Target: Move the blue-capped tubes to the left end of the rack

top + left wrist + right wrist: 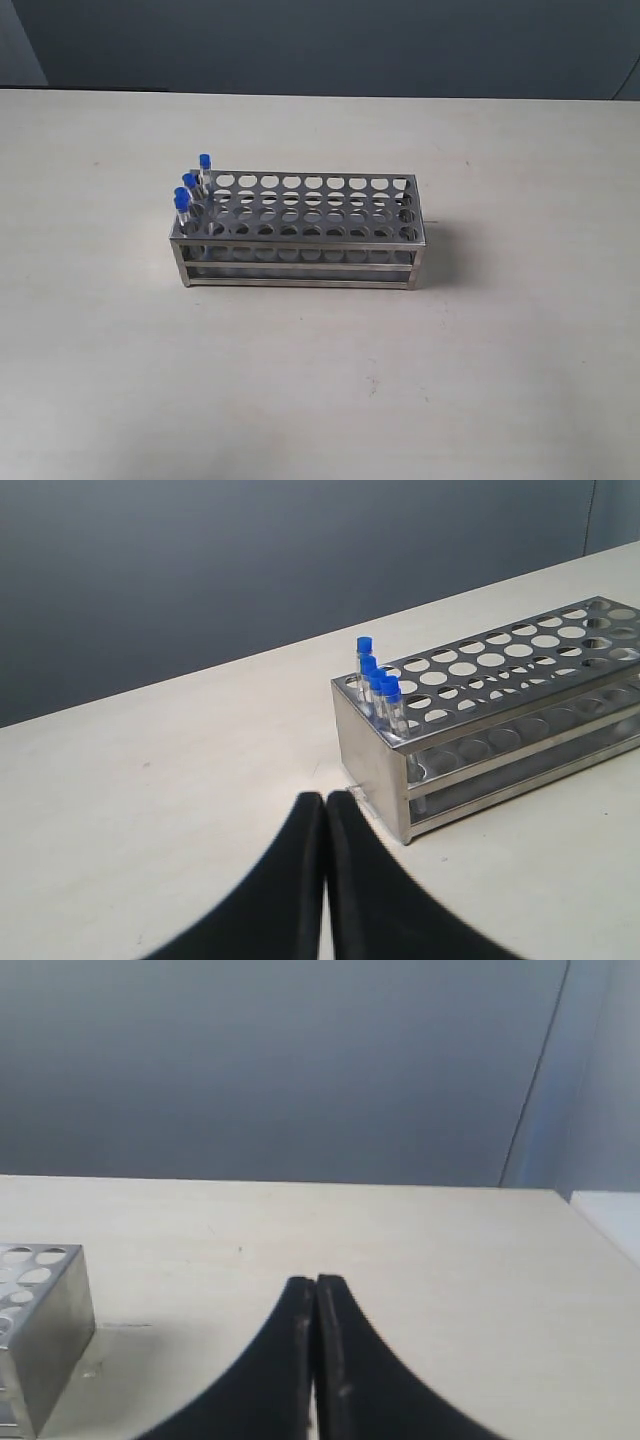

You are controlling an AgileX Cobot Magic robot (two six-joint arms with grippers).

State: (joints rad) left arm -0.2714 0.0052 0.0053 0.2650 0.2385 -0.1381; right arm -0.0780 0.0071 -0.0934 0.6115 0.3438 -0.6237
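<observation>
Spreading across the whole exterior view is the pale beige tabletop (120, 380), and near its middle stands the rectangular silver metal rack (300, 266), an open-sided frame with a top plate of round holes. It looks stiff and heavy enough to stand firm while a tube is drawn out of it.

Neither arm reaches into the exterior view. The left gripper (326, 805) hangs above bare table well away from the rack, its black jaws clenched together on nothing. The right gripper (315, 1288) is likewise pressed closed and empty, off beyond the rack's 3 o'clock end.

All four thin clear blue-capped tubes (183, 212) stand upright in the end column of holes at the rack's 9 o'clock end, packed close together, so the move appears finished.

Such tubes should be light and rigid but smooth-walled and likely brittle, so a hard pinch is a risk. The best hold is probably just under the small bright blue cap (204, 160), above the plate, pulling straight up; the neighbours leave little room for the jaws.
</observation>
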